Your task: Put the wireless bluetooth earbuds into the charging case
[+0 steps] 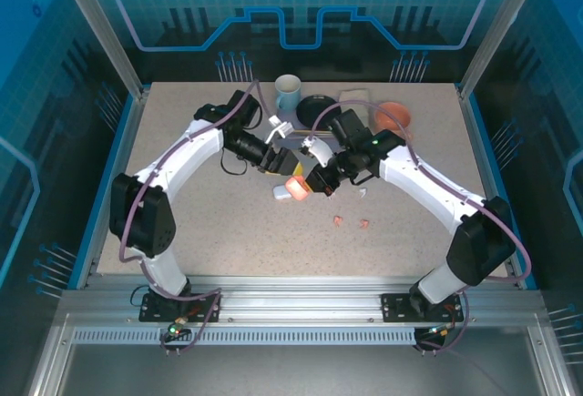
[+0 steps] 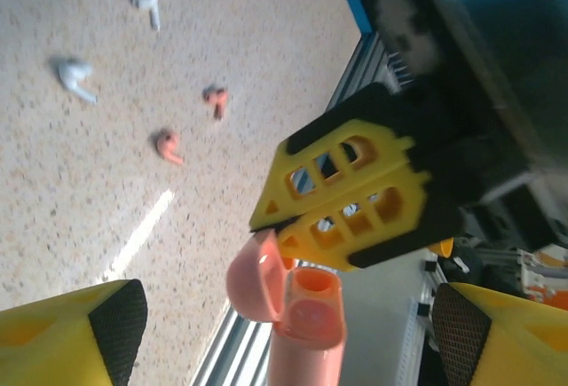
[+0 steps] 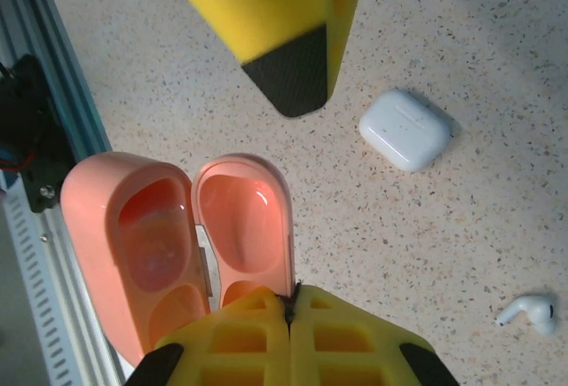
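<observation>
The salmon-pink charging case hangs open, its lid swung aside and both wells empty. My right gripper is shut on the lid's edge; in the left wrist view its yellow fingers pinch the lid. My left gripper is open, its pads well clear of the case body on either side. Two pink earbuds and two white earbuds lie loose on the table. From above, the case sits between both grippers.
A shut white case lies on the table beside the pink one. A mug, a black bowl and an orange bowl stand along the back. The metal rail runs along the near edge.
</observation>
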`<control>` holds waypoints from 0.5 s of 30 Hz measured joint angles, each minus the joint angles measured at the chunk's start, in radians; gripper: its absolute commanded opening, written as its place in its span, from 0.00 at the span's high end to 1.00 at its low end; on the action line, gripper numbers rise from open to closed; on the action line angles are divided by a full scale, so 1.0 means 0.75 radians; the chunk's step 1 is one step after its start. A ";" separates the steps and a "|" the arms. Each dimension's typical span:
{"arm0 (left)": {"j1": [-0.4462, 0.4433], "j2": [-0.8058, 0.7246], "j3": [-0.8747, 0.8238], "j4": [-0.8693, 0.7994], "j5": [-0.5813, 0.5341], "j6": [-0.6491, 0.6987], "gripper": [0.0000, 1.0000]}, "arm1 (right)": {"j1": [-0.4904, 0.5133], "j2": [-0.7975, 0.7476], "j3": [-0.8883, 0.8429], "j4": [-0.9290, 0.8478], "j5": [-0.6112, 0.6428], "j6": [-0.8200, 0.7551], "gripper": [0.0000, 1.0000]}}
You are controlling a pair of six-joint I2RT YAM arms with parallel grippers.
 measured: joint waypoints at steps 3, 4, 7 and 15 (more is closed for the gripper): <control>0.000 0.008 -0.003 -0.055 0.013 0.030 0.22 | 0.013 0.016 0.012 -0.023 0.043 -0.026 1.00; 0.000 0.007 -0.003 -0.066 0.021 0.035 0.23 | 0.013 0.019 0.012 -0.026 0.056 -0.032 1.00; 0.000 0.007 -0.017 -0.079 0.048 0.055 0.28 | 0.013 0.024 0.012 -0.035 0.083 -0.045 1.00; 0.000 0.007 -0.055 -0.105 0.086 0.085 0.32 | 0.013 0.033 0.012 -0.048 0.101 -0.066 1.00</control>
